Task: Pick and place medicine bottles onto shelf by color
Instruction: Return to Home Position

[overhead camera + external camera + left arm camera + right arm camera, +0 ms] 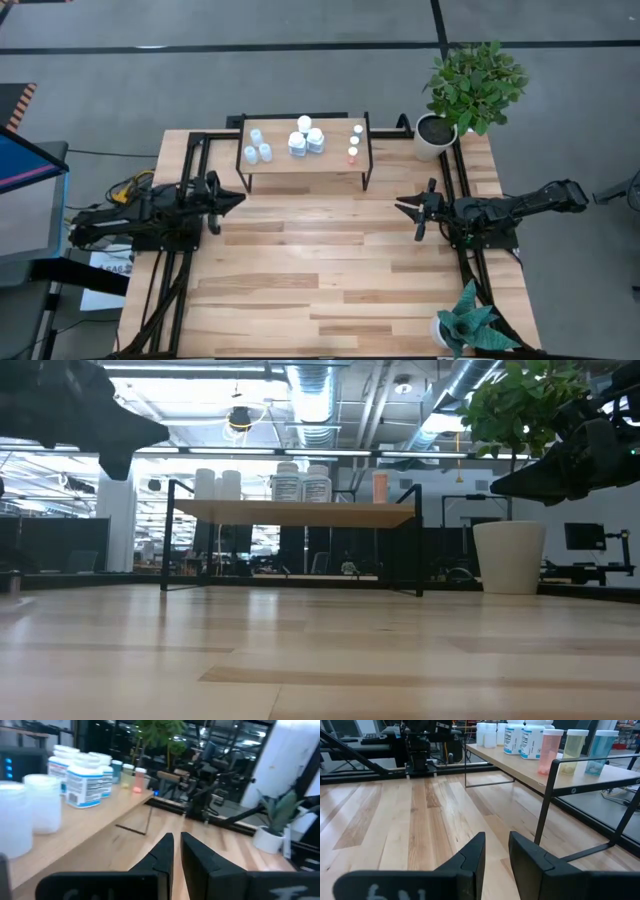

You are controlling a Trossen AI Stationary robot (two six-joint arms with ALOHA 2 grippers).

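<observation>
The shelf, a small light-wood riser on black legs, stands at the table's far middle. On its top stand three small pale bottles at the left, three larger white labelled bottles in the middle, and small tinted bottles at the right; the right wrist view shows these as orange, greenish and blue. My left gripper hovers near the shelf's left legs, shut and empty. My right gripper hovers right of the shelf, slightly open and empty.
A leafy plant in a white pot stands at the table's far right corner. A smaller potted plant stands at the near right corner. Black frame rails run along the table's left and right sides. Bare planks lie between the arms.
</observation>
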